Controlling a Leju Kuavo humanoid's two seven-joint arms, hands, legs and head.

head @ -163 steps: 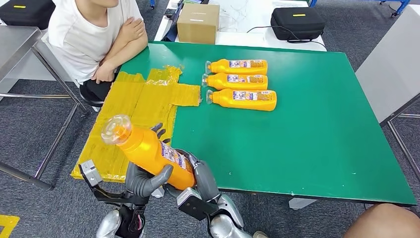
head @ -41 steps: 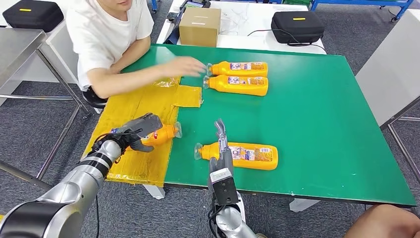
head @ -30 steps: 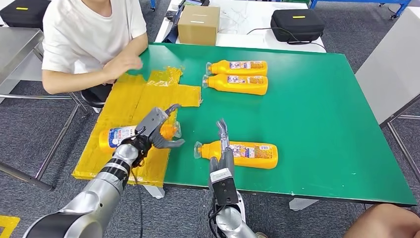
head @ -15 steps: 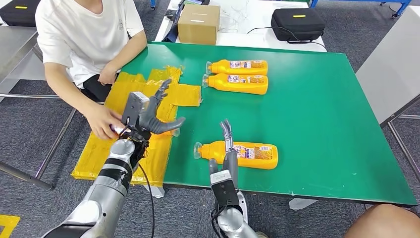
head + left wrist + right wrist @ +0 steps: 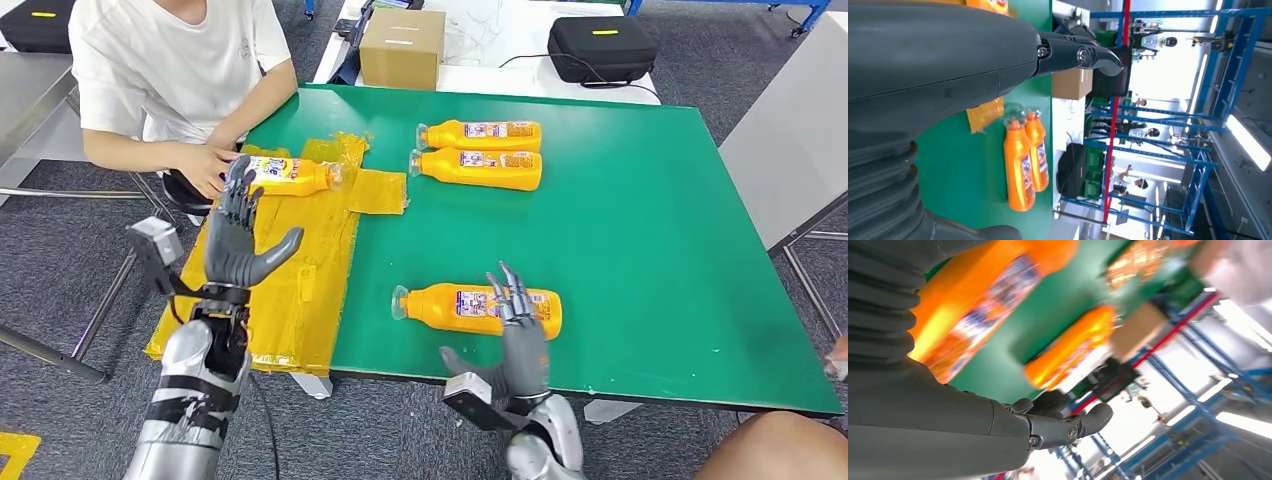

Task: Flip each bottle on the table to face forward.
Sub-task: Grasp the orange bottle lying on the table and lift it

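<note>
At the upper left of the head view, a seated person (image 5: 165,60) in a white shirt rests a hand (image 5: 205,168) on the butt end of a bottle on the yellow tape (image 5: 290,173), which lies on its side with its cap toward the right.

The left hand (image 5: 238,240) is raised at centre left, above the yellow tape patch (image 5: 300,290). Its fingers (image 5: 240,190) are spread apart and hold nothing.

The green desk (image 5: 640,240) fills the middle of the frame. At upper centre, the rear bottle (image 5: 480,133) and the second bottle (image 5: 478,167) lie on their sides just beside each other, caps pointing left, labels facing up. At lower centre, the near bottle (image 5: 478,308) lies on its side close to the front edge of the desk, cap pointing left.

The right hand (image 5: 515,345) rises from the lower centre of the frame, in front of the near bottle. Its fingers (image 5: 512,295) are apart and extended, with their tips overlapping the bottle's label. Contact between them and the bottle cannot be confirmed.

Beyond the desk, at the top of the frame, stand a cardboard box (image 5: 402,47) and a black case (image 5: 600,45).
</note>
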